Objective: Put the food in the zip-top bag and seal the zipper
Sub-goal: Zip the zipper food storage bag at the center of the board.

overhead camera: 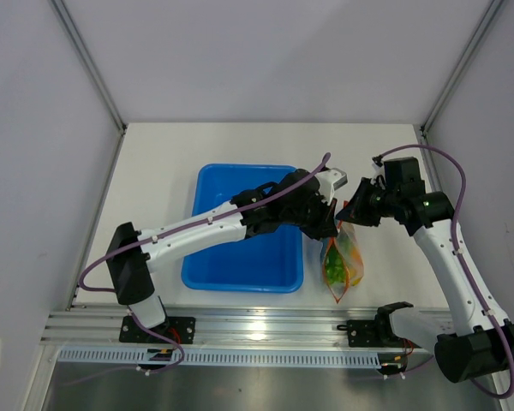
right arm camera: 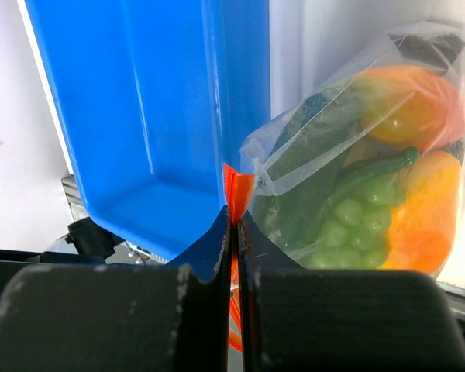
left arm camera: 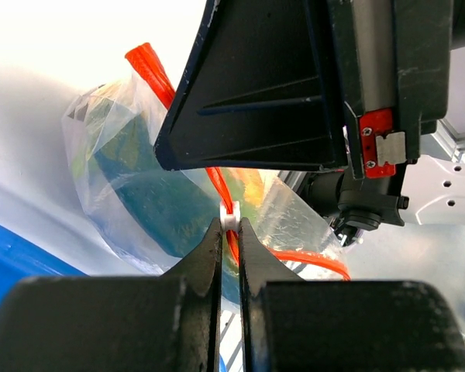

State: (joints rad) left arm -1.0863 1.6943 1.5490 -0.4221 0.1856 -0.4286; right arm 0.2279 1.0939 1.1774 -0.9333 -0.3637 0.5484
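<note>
The left fingers (left arm camera: 204, 263) and right fingers (right arm camera: 209, 249) both pinch shut on the thin orange-red zipper strip (right arm camera: 237, 190) of the clear plastic bag (right arm camera: 310, 116) of toy food (right arm camera: 418, 217) just beyond their tips; sealing well likely means one anchoring while the other slides along, strip kept taut.

A blue tray (overhead camera: 240, 267) sits on the white table (overhead camera: 154, 163).

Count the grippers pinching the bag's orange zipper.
2. The left gripper is shut on the zipper partway along; the right gripper is shut on it near one end.
</note>
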